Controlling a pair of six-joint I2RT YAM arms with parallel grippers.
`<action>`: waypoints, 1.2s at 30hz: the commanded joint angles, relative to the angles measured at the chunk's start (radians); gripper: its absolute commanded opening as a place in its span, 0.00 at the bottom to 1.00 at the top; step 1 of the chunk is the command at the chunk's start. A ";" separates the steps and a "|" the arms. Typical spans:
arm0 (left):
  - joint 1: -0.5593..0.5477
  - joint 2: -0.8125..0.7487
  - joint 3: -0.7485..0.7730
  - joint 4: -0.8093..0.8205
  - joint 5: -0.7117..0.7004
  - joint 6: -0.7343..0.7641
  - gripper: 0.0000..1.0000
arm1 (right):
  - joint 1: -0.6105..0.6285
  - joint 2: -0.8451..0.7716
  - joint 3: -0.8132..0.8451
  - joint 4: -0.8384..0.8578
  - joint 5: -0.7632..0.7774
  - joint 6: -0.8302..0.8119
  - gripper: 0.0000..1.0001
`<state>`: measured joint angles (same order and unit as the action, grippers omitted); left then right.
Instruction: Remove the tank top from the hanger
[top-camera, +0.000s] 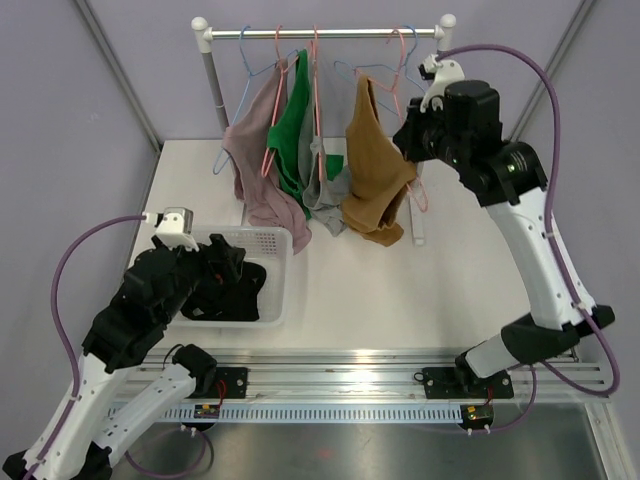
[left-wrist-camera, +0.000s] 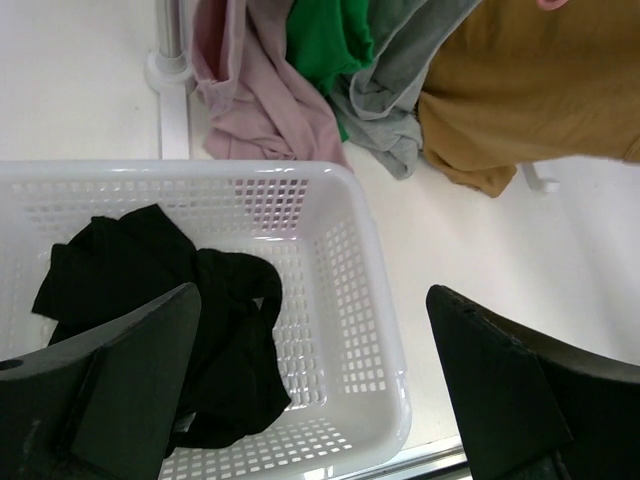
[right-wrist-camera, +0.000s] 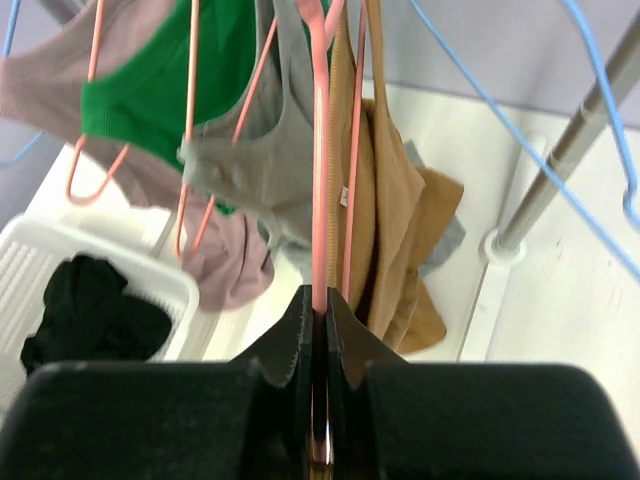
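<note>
A brown tank top (top-camera: 375, 175) hangs on a pink hanger (right-wrist-camera: 320, 180) from the white rack rail (top-camera: 325, 32), beside grey (top-camera: 325, 185), green (top-camera: 293, 125) and mauve (top-camera: 262, 160) tops. My right gripper (right-wrist-camera: 321, 305) is shut on the pink hanger's wire, just right of the brown top (right-wrist-camera: 390, 210). My left gripper (left-wrist-camera: 315, 330) is open and empty above the white basket (left-wrist-camera: 370, 300), which holds a black garment (left-wrist-camera: 150, 300). The left gripper shows in the top view (top-camera: 228, 262) over the basket (top-camera: 280, 240).
Blue hangers (top-camera: 250, 60) hang on the rail. The rack's white post and foot (right-wrist-camera: 500, 245) stand on the table right of the clothes. The metal table edge rail (top-camera: 350, 375) runs along the front.
</note>
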<state>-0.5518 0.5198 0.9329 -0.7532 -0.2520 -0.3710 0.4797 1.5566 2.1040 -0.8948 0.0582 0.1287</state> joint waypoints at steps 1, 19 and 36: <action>0.000 0.072 0.069 0.092 0.094 -0.012 0.99 | 0.007 -0.176 -0.128 0.099 -0.043 0.029 0.00; -0.697 0.529 0.434 0.416 -0.307 0.078 0.99 | 0.007 -0.832 -0.627 -0.046 -0.442 0.176 0.00; -0.706 0.755 0.449 0.571 -0.371 0.073 0.83 | 0.007 -0.983 -0.754 -0.003 -0.521 0.235 0.00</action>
<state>-1.2556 1.2709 1.3590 -0.2741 -0.5602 -0.3054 0.4816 0.5804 1.3560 -0.9886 -0.4248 0.3466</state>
